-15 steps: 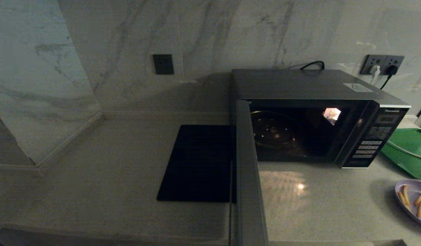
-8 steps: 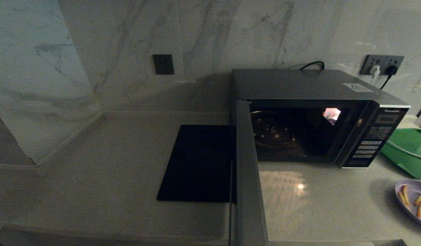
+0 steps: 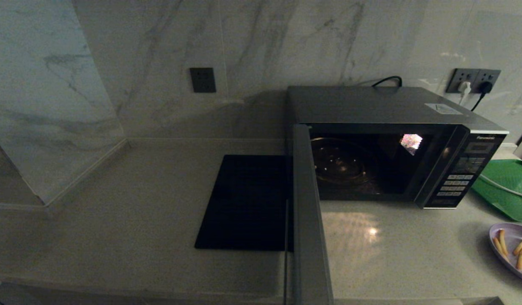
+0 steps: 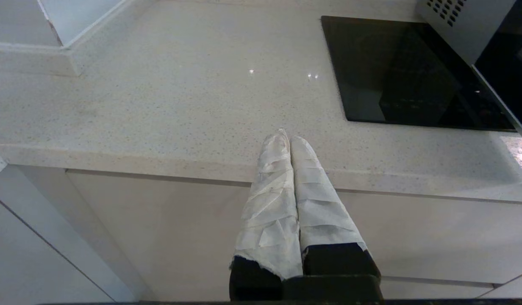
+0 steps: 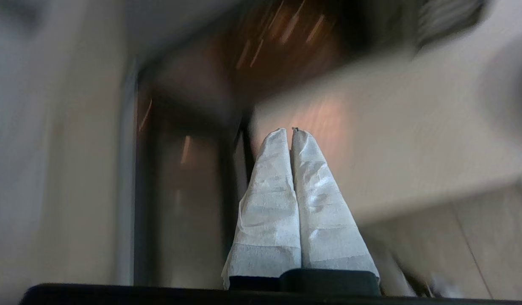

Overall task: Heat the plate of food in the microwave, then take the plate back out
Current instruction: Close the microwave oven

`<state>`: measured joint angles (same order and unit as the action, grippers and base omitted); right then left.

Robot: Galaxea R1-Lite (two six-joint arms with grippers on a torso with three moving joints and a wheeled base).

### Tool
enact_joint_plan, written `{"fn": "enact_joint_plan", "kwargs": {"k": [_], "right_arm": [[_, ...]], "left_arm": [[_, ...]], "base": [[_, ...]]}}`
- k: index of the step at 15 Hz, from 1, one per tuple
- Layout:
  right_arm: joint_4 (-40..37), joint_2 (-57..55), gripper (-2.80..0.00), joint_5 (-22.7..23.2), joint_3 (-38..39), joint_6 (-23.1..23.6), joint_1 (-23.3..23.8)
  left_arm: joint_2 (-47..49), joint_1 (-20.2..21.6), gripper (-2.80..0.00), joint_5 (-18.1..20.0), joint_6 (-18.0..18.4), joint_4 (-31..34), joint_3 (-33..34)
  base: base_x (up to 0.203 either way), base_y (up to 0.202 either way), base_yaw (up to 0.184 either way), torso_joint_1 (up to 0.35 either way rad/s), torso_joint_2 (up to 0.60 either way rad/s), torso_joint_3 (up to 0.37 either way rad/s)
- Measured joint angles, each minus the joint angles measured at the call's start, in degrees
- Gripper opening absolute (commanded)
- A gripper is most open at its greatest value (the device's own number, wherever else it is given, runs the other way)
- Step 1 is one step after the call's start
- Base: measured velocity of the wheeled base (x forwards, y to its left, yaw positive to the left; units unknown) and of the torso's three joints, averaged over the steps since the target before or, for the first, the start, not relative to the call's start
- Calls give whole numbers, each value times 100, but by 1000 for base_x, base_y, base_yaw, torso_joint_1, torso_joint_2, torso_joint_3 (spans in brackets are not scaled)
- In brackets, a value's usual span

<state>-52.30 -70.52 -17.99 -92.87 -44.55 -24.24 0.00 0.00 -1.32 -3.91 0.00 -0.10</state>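
The microwave is a boxy silver-grey unit standing on a pale speckled stone counter against a veined marble wall. Its door is swung fully open toward the camera, seen edge-on as a long grey slab, and the dark cavity shows a round glass turntable with small glints on it and a lit patch on the inner wall. A black button panel runs down the right side of the front.

The plate of food — small, round, pale lilac, with a few thin orange-yellow fries lying on it — sits on the counter well to the right of the microwave, partly cut off by the picture's edge. Behind it lies a flat green tray with a pale cord across it. To the left of the open door a flat, square, glossy black mat lies on the counter.

Neither arm shows in the head view. In the left wrist view the left gripper hangs just off the counter's front edge, above the plain cabinet face — its two fingers, wrapped in creased white tape, are pressed together with nothing between them. In the right wrist view the right gripper has the same white-wrapped fingers closed together, empty; the surroundings are smeared, showing the dark door glass, the microwave's glowing cavity and pale counter.
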Motion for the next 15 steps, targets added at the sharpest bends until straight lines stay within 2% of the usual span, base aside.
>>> {"fn": "enact_joint_plan", "kwargs": {"k": [3,5,6,9,10,13,15], "right_arm": [[-1905,-108,-280,-33,-1024,-157,-1435],[-3093,-327,-280,-28,-1607,-273,-2081],[-3389,-455,-280,-16,-1748,-327,-2288],[-3451,-831,-280,-28,-1966,-339,-2624],[-3243,-929,-280,-32,-2008,-372,-2675],[-1795,-1258,-280,65,-2046,-598,-2807],[-1262,-1517,-280,263,-2055,-717,-3081]], "left_arm": [[0,0,-280,1,0,0,0],[0,0,-280,2,1,0,0],[0,0,-280,2,0,0,0],[0,0,-280,2,0,0,0],[0,0,-280,0,0,0,0],[0,0,-280,5,1,0,0],[0,0,-280,2,0,0,0]], "base": [[0,0,0,0,0,0],[0,0,0,0,0,0],[0,0,0,0,0,0],[0,0,0,0,0,0],[0,0,0,0,0,0],[0,0,0,0,0,0],[0,0,0,0,0,0]]}}
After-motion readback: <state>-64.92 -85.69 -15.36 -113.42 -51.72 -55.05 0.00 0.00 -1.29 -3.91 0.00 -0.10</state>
